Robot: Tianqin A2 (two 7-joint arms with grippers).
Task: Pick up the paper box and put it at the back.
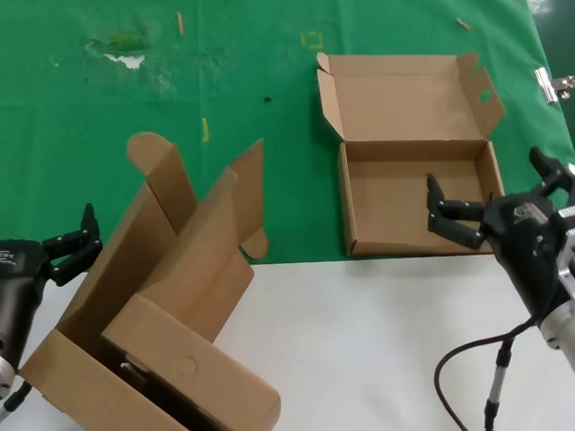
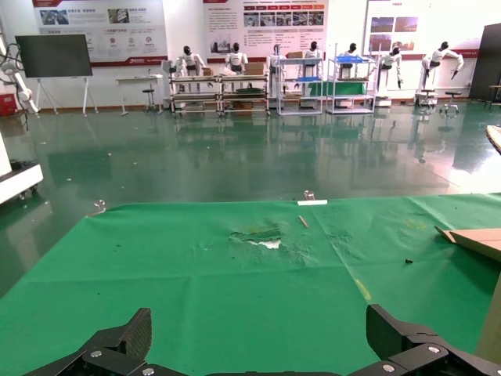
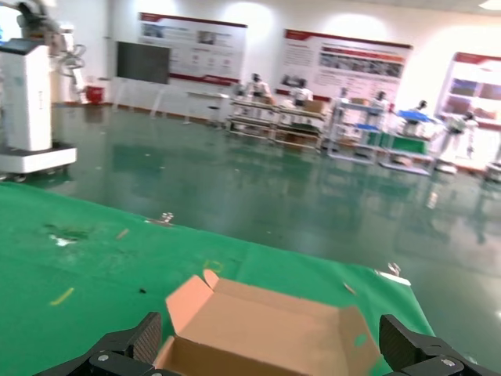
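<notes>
At the bottom left of the head view sits a big brown carton (image 1: pixel 157 363) with tall flaps sticking up. It rests mostly on the white table (image 1: pixel 377 353), and its flaps reach up over the green cloth (image 1: pixel 101 102).

Just left of the carton, at the lower left edge, is the left gripper (image 1: pixel 73 247). Its black fingers are spread apart and hold nothing. In the left wrist view the two finger tips (image 2: pixel 125 345) show at the bottom corners, wide apart, with only green cloth between them.

At the lower right of the head view is the right gripper (image 1: pixel 452 216). Its fingers are open too, and they hold nothing. They hang over the right side of the paper box (image 1: pixel 412 197), well above its floor. They do not touch it.

The paper box lies open in the middle right of the head view. It sits on the green cloth, with its near edge right by the white table. Its lid (image 1: pixel 407 97) is flipped back, farther up the picture. The right wrist view shows the lid (image 3: pixel 266 329) low in the middle, between the two spread fingers (image 3: pixel 129 348).

Far off, in the upper left, the cloth has a white scuffed patch (image 1: pixel 123 54). A silver clip (image 1: pixel 556 86) grips the cloth's edge at the upper right.
</notes>
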